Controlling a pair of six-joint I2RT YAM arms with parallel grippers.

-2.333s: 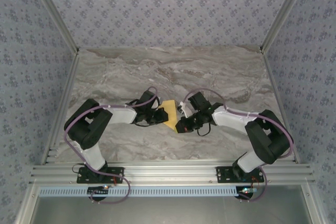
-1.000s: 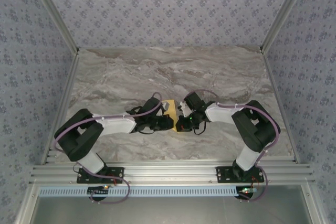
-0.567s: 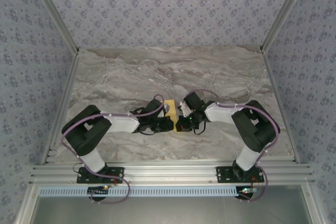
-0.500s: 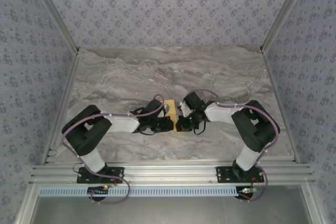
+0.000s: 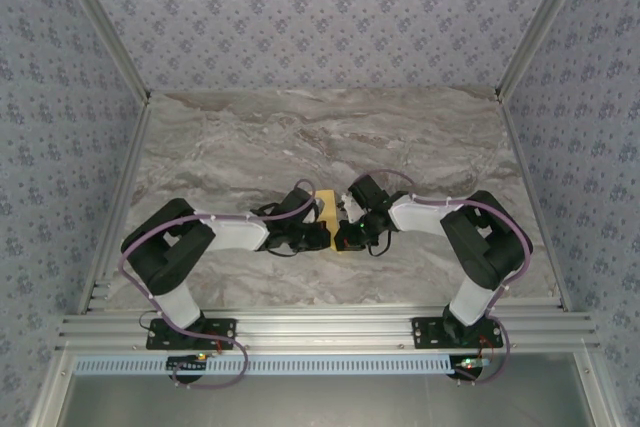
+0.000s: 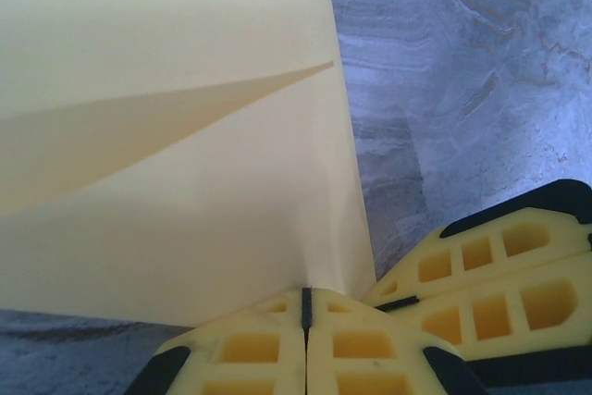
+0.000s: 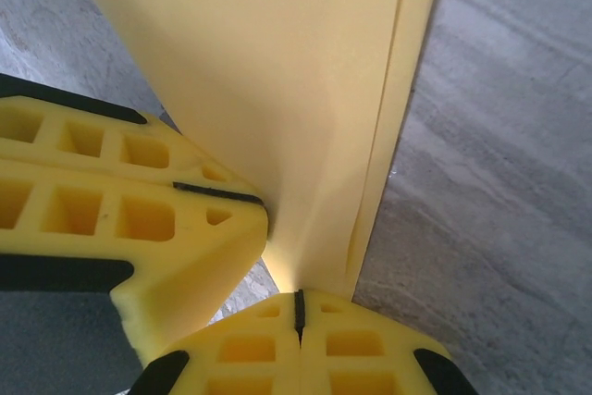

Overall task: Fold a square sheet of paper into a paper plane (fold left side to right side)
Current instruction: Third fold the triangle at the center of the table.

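The paper (image 5: 326,203) is held between both arms' jaws.

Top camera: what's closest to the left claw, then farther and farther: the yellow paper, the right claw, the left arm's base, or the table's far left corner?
1. yellow paper: pinched in the left claw.
2. right claw: just beside it, on its right.
3. left arm's base: near edge, left.
4. table's far left corner: back, left.

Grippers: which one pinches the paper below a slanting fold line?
The left gripper: a slanting fold crosses the paper above its pinch; the right gripper pinches below two offset layer edges.
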